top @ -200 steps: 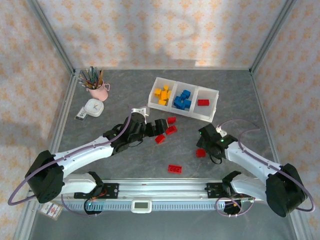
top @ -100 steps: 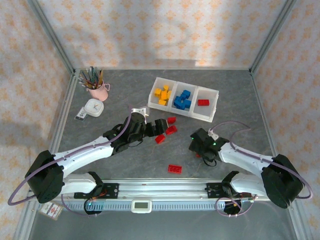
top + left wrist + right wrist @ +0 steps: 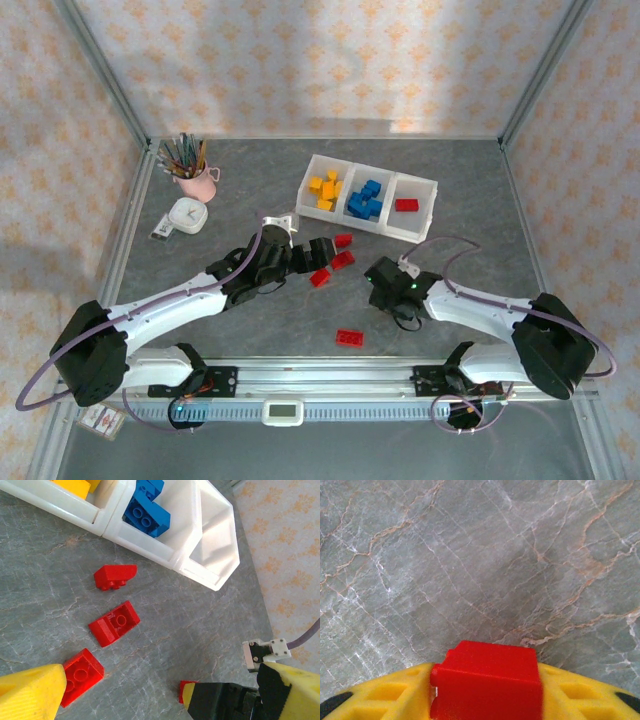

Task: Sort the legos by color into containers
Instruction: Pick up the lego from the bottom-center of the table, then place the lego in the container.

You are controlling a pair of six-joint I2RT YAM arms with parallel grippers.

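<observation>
- The red brick (image 3: 487, 680) is a small glossy plastic block with squared edges. Its studs show at its left side in the right wrist camera.
- It sits between the right gripper's (image 3: 385, 285) yellow, honeycomb-patterned fingers (image 3: 385, 697). They are closing in on both its sides, but the jaws aren't closed on it yet. It seems to be still on the table, though I can't be sure.
- The table (image 3: 470, 555) beneath is grey stone-look sheet, veined white and tan.
- The left gripper (image 3: 322, 252) is spread wide with nothing in it, and a blunt yellow fingertip (image 3: 30, 692) is low at the left of its view.
- Ahead of that gripper lie three loose red legos: a sloped one (image 3: 116, 576), one on its back showing hollow tubes (image 3: 114, 623), and one (image 3: 80, 669) just beside the fingertip.
- A flat red piece (image 3: 349, 337) lies alone near the arm bases.
- The white translucent tray (image 3: 385, 228) stands farther back. It holds yellow bricks (image 3: 325, 190) in its left compartment, blue bricks (image 3: 367, 200) in the middle and one red (image 3: 406, 205) in the right.
</observation>
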